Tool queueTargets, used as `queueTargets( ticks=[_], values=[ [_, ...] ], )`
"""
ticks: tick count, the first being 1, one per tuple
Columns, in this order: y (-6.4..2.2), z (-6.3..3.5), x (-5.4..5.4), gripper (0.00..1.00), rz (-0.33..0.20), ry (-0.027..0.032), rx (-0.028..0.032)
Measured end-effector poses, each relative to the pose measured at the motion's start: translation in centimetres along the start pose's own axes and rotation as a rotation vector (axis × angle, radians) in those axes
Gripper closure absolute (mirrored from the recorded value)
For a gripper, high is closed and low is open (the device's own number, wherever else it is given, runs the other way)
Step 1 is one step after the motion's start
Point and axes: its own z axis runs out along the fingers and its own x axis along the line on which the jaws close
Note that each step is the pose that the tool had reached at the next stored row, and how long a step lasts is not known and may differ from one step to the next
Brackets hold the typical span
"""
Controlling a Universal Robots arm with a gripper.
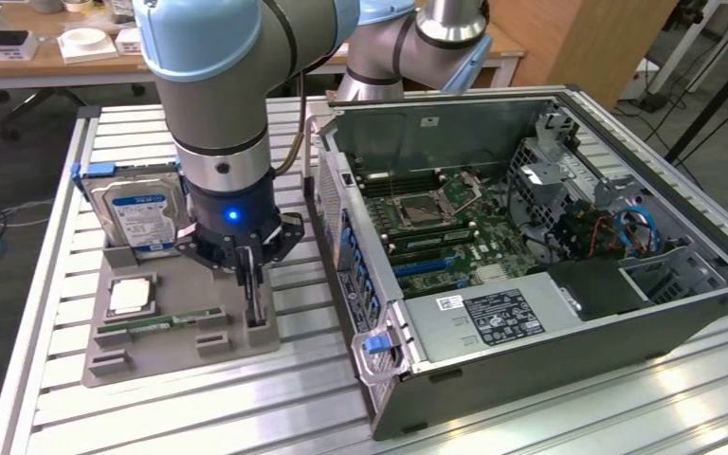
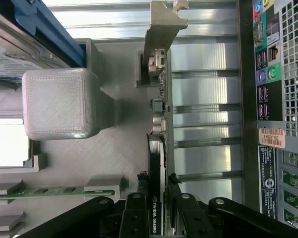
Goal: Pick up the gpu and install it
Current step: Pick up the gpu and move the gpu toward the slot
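The gpu stands on edge in a slot at the near corner of the grey holder, beside the computer case. In the wrist view the gpu is a slim dark card with a metal bracket at its far end and a printed label between the fingers. My gripper points straight down over it. Its two black fingertips are opening on both sides of the card, so the gripper is letting go of the gpu. The card's lower edge still sits in the holder.
The open computer case lies on its side at the exterior view's right, with the motherboard and a blue card slot exposed. The holder also carries a hard drive, a processor and a green RAM stick. A grey post stands close to the card.
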Motion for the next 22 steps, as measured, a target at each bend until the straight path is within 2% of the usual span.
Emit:
queueTargets(
  ticks=[22],
  values=[
    [0.10,-1.82,0.0,0.74,0.000,0.0001,0.0000]
  ],
)
